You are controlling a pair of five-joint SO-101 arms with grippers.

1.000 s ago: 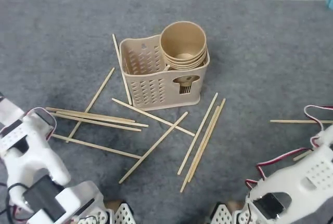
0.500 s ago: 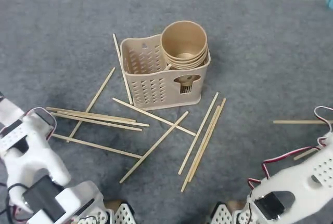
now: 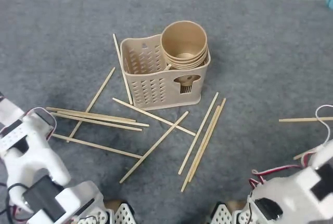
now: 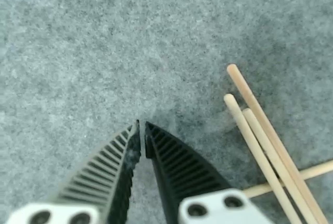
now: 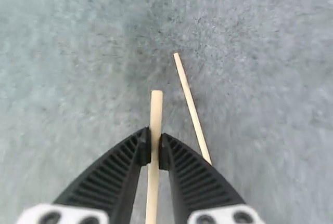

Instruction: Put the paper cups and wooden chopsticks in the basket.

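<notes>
The beige perforated basket [image 3: 156, 81] stands mid-table with a stack of paper cups [image 3: 183, 41] nested in its right half. Wooden chopsticks [image 3: 93, 117] lie scattered on the grey cloth to the left, in front [image 3: 200, 135] and at the far right [image 3: 304, 119]. My right gripper [image 5: 154, 133] is shut on one chopstick [image 5: 155, 107], well above the cloth; a second chopstick [image 5: 191, 107] lies below it. My left gripper [image 4: 141, 126] is shut on nothing, hovering over bare cloth close to the ends of three chopsticks [image 4: 252, 117].
The left arm [image 3: 31, 156] fills the front left corner and the right arm [image 3: 296, 193] the front right, with red and white cables [image 3: 317, 130] looping over the cloth. One chopstick [image 3: 122, 65] leans along the basket's left side.
The right arm has drawn back toward the front right corner. The lone chopstick at the far right has moved a little to the right. The left arm is still.
</notes>
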